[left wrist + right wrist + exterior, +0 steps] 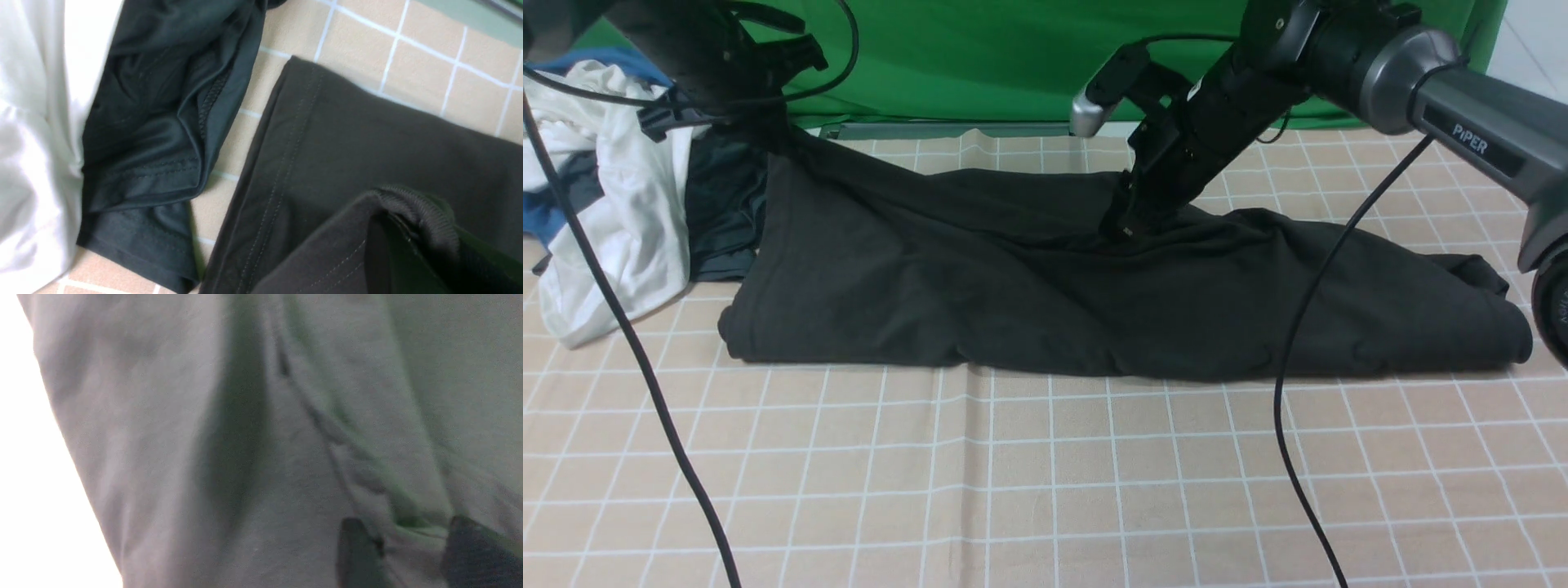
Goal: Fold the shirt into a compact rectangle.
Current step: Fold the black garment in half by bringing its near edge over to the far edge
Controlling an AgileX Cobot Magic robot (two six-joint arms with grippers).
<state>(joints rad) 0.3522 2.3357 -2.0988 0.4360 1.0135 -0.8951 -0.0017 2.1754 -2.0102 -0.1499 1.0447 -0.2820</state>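
The black shirt (1029, 302) lies spread across the checked tablecloth (1045, 490), bunched into folds at its right end. Its far left corner is lifted, and my left gripper (760, 122) is shut on it there. In the left wrist view a ribbed edge of the shirt (367, 139) drapes over the left gripper (412, 241). My right gripper (1125, 227) is well above the table, at the middle of the shirt's far edge. In the right wrist view the right gripper (408, 547) is open, its two dark fingertips (355, 547) apart on the shirt (204, 437), a small fold of fabric between them.
A white garment (629, 212) and a smaller dark grey garment (719, 220) are piled at the far left, touching the shirt's left side. Two black cables (1298, 367) hang over the front of the table. A green backdrop (980, 57) closes the far side.
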